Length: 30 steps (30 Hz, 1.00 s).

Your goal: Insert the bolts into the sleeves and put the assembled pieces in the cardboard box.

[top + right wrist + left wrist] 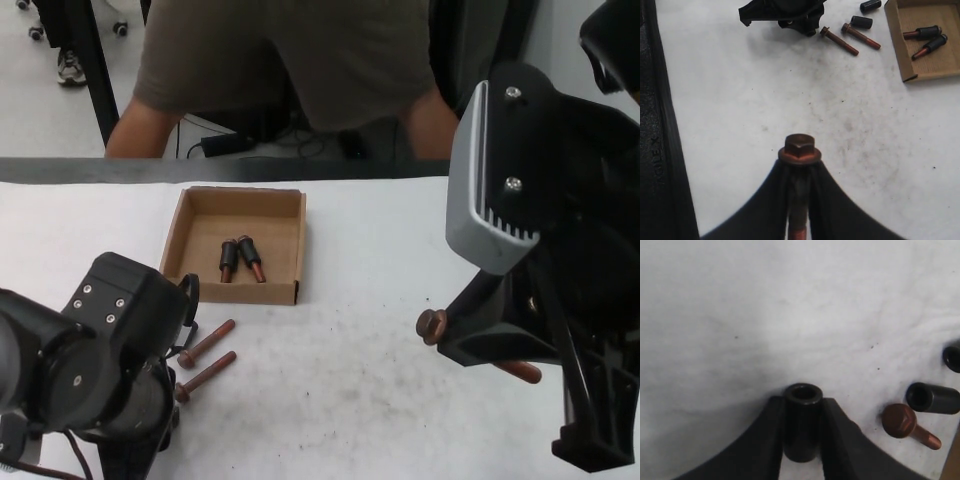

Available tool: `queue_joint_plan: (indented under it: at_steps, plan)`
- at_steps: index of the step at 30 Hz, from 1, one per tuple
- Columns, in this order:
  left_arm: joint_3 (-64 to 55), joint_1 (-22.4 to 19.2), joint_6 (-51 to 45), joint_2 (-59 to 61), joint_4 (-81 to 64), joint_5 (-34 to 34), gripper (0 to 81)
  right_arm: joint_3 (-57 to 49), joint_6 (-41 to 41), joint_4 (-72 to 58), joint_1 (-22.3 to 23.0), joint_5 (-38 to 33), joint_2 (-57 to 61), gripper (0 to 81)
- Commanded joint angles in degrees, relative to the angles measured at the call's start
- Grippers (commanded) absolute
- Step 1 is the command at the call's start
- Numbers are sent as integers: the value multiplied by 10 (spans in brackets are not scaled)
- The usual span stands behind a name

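- Copper-toned bolt (799, 149) with a hex flange head, clamped by its shank in the right gripper (799, 167). The head sits just past the fingertips. In the high view it is at 4 o'clock of the cardboard box (235, 292).
- Black sleeve (801, 427), a smooth matte tube, pinched across its body by the left gripper (801, 410). Its open bore faces out past the fingertips.
- Step in hand: both halves of a pair are held but not yet mated. The box already holds two assembled pieces (241, 259), lying side by side.
- Next move, my read: bring the arms together, line the shank axis up with the bore, slide it in. The head leads on the right side, so a wrist turn is probably needed to present the shank end. The fit looks close, so there's little room for tilt.
- Still waiting: two loose bolts (207, 344) between 6 and 7 o'clock of the box, near the left arm. Two loose sleeves (932, 398) lie on their sides just beside them.
- Bench (350, 420): white, matte, scuffed with dark specks.
- Box: plain brown card, open top, low walls.
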Motion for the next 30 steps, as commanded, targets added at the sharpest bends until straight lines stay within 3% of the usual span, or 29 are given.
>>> queue_joint_plan:
  at_steps: [1,6,14,20,26,30]
  plan:
    - [1,-1,0,15,7,13,8,-1,-10,6,0,6,-7,2]
    - [1,-1,96,11,-20,52,8,-1,-10,7,0,19,-11,2]
    - [1,-1,549,-82,-32,58,8,-1,-10,7,0,19,-13,2]
    - [1,-1,773,-201,-20,116,8,-1,32,-18,0,12,-11,2]
    - [1,1,1031,-320,6,297,8,0,156,-124,0,-28,3,2]
    - [1,1,1123,-375,26,345,8,0,244,-207,0,-38,30,2]
